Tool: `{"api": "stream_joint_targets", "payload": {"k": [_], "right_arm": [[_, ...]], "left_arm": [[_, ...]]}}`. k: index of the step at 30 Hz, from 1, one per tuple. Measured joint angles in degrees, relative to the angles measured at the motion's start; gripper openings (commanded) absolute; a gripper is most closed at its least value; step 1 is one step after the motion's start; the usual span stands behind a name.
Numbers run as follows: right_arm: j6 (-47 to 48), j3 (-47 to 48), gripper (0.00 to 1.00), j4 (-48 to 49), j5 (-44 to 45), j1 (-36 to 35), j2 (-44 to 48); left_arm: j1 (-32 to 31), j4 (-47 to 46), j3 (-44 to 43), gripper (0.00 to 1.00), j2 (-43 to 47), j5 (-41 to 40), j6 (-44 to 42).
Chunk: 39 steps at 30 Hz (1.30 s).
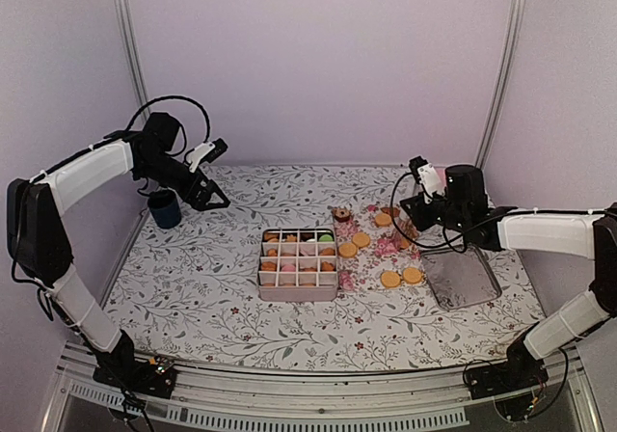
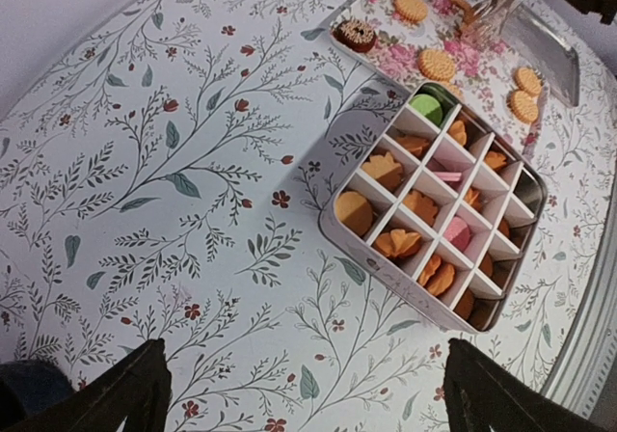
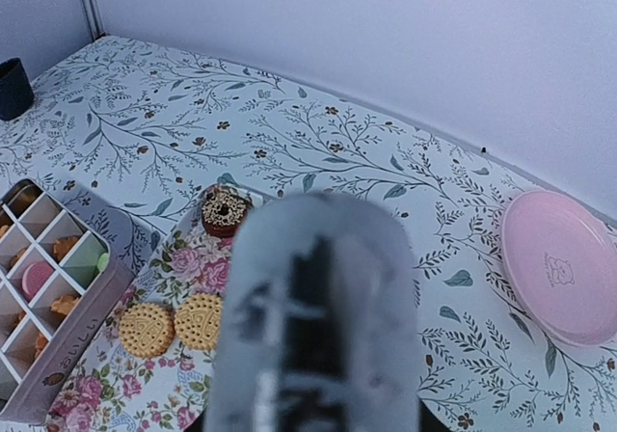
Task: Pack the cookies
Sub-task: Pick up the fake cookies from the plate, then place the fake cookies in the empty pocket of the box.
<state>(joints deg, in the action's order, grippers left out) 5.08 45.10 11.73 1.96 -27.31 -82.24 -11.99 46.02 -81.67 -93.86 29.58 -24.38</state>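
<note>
Closest to the overhead lens, the two arm bases (image 1: 145, 374) are seen bolted at the near edge of the tabletop (image 1: 193, 287). Toward the far left corner, the left gripper (image 1: 212, 199) is held above the cloth beside a dark blue cup (image 1: 164, 210), its jaws spread wide and empty. Near the middle of the tabletop a partitioned tin (image 1: 298, 292) is set, and most of its cells are filled with cookies (image 2: 355, 212). These are orange-tan cookies, many leaf-shaped and some round, stacked or leaned on edge, with a couple of pink ones (image 2: 455, 231) and a green one (image 2: 425, 110) in the far right cell. Just beside the tin's right side a flowered tray (image 1: 371, 258) is laid. More cookies are spread flat on it, with a dark brown ringed one (image 3: 224, 212) at its far end. The right gripper (image 1: 415, 210) is poised over the tray's far right part. Whether its jaws are gripping anything cannot be told, since its wrist view is blocked by a blur. A metal lid (image 1: 463, 280) is seen toward the right edge.

The cookies are judged light, stiff and thin, and probably brittle at the rim. Since the loose ones lie flat, each is best taken from above by opposite edges, with a modest squeeze.
</note>
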Motion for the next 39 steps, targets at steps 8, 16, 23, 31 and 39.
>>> {"api": "stream_joint_targets", "payload": {"k": [8, 16, 23, 31, 39], "right_arm": [[-1.2, -0.1, 0.10, -0.3, -1.1, 0.0, 2.3], [-1.3, 0.3, 0.00, -4.1, -1.9, 0.0, 5.7], [-1.0, 0.3, 0.00, -5.3, -0.7, 0.0, 6.8], [-1.9, 3.2, 0.00, -9.5, -5.2, 0.0, 10.5], [-5.7, 8.0, 0.00, -13.6, -13.0, -2.4, 16.7]], "left_arm": [[0.0, 0.2, -0.2, 0.99, 0.0, 0.2, 0.0], [0.0, 0.2, -0.4, 0.99, 0.0, 0.4, 0.0], [0.0, 0.2, -0.6, 0.99, 0.0, 0.7, 0.0], [0.0, 0.2, -0.6, 0.99, 0.0, 0.8, 0.0], [0.0, 0.2, -0.6, 0.99, 0.0, 0.8, 0.0]]}}
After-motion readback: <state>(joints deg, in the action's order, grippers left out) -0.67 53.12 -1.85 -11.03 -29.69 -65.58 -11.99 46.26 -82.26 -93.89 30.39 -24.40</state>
